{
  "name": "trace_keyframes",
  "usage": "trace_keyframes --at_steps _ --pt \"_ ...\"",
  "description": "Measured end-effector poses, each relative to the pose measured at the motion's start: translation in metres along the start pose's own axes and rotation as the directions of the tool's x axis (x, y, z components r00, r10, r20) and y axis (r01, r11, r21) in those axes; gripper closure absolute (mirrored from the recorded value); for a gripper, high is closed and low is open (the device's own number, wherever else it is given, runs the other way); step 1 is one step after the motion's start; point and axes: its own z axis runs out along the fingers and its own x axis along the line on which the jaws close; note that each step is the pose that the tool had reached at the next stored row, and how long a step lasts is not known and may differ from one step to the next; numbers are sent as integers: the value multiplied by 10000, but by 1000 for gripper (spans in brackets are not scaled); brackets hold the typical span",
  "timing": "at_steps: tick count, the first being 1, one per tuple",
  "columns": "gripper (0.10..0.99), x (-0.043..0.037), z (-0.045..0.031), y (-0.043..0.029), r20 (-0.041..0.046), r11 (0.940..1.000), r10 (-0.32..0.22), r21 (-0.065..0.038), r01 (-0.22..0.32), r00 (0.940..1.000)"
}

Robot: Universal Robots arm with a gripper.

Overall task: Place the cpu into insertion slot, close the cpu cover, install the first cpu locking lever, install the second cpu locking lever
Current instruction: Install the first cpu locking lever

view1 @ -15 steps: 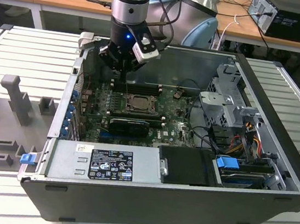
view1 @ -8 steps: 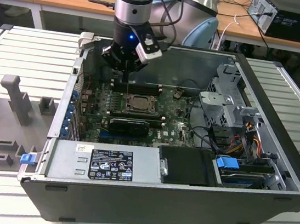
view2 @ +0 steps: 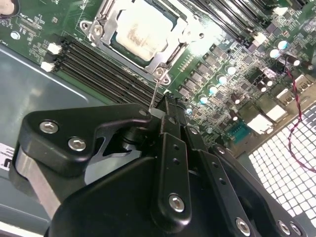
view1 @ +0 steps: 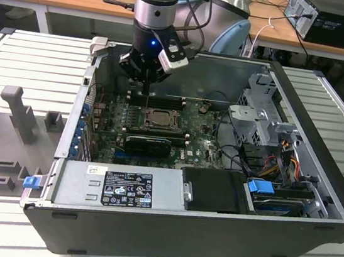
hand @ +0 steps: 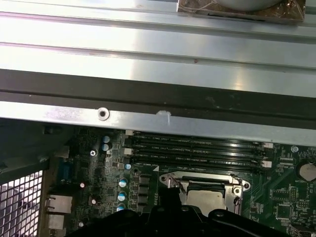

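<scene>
The cpu (view2: pixel 143 30) sits in the insertion slot (view2: pixel 118 53) under the cpu cover (view2: pixel 159 64); the pincer (view2: pixel 163 106), closed and seemingly empty, hovers by a locking lever (view2: pixel 154 96), which needs latching

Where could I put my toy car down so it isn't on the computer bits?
The ribbed metal table is bare on the exterior view's left of the computer case, beyond the grey fixture blocks. Inside the case it's crowded: green board, cables, drives, and the tool.
</scene>
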Motion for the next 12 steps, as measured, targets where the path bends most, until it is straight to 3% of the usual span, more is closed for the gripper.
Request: trace_keyframes --at_steps 9,12 --pt "980 -93 0 -7 0 10000 0 0 0 10000" --pt "980 -170 0 -14 -1 10000 0 1 0 10000"
